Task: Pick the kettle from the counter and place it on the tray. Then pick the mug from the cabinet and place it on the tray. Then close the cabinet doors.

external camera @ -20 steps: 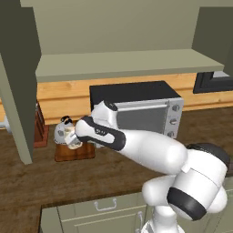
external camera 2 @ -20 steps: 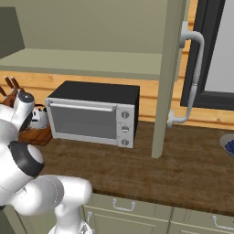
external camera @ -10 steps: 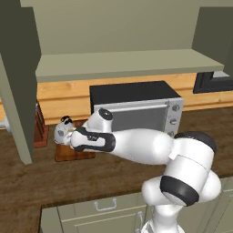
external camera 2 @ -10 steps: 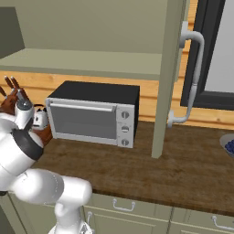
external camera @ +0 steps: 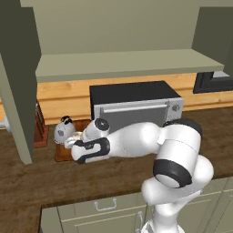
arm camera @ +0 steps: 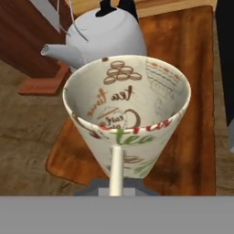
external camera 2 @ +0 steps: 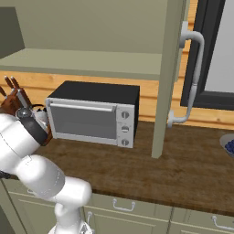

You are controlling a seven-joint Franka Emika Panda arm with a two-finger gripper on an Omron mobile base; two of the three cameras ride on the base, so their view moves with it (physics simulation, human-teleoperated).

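The mug (arm camera: pixel 126 114) fills the centre of the hand view, a cream cone printed with brown and green tea lettering, its loop handle (arm camera: pixel 116 170) facing the camera and its open mouth fully visible. It sits directly above the tray (arm camera: pixel 187 105), a reddish-brown wooden board lying flat on the counter (external camera: pixel 91 177); whether the mug base touches the board cannot be determined. The kettle (arm camera: pixel 103 34) stands on the far part of the tray just behind the mug, spout pointing toward the left of the hand view, black handle at the top edge. In the left base view the kettle (external camera: pixel 65 131) appears beside the gripper (external camera: pixel 75 140), which is extended low over the tray (external camera: pixel 63 153) to the left of the microwave (external camera: pixel 134 107). The finger state cannot be determined: the mug hides the fingertips in the hand view, and the wrist hides them in both base views. The counter is a dark brown wood-grain worktop backed by a light wooden backsplash (external camera 2: pixel 91 82). A knife block (external camera 2: pixel 11 98) stands against the backsplash left of the microwave (external camera 2: pixel 91 114). Above, the cabinet (external camera: pixel 127 41) is open, exposing its pale green shelf (external camera: pixel 127 63); the cabinet doors (external camera 2: pixel 171 68) hang open, one with a silver bar handle (external camera 2: pixel 194 73) visible. Olive drawers (external camera 2: pixel 137 212) run below the counter edge.
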